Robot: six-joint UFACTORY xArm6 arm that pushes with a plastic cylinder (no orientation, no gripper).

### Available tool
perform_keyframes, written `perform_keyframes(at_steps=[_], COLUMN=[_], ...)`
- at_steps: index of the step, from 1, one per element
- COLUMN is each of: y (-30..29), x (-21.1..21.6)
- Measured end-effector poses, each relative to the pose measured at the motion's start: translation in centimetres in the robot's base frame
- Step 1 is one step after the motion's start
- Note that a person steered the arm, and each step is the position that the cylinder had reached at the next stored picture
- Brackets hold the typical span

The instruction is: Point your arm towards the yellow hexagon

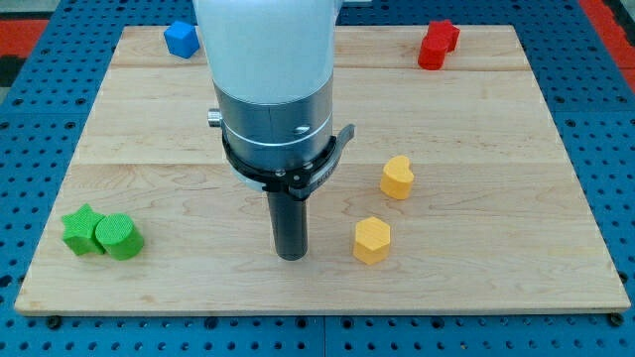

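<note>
The yellow hexagon (372, 240) lies on the wooden board (496, 129) in the lower middle of the view. My tip (291, 255) rests on the board to the hexagon's left, about one block width away and not touching it. A second yellow block, heart-shaped (397, 178), lies just above and to the right of the hexagon.
A green star (81, 229) and a green cylinder (119, 237) touch each other at the view's lower left. A blue block (182, 39) sits at the top left and a red block (437, 44) at the top right. The arm's white and grey body (273, 89) hides the board's upper middle.
</note>
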State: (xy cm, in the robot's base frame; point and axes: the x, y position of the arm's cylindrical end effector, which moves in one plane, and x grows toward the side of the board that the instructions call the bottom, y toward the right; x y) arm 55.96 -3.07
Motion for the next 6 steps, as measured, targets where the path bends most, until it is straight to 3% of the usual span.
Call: perform_keyframes(at_steps=[6], y=[-1.31], x=[0.0])
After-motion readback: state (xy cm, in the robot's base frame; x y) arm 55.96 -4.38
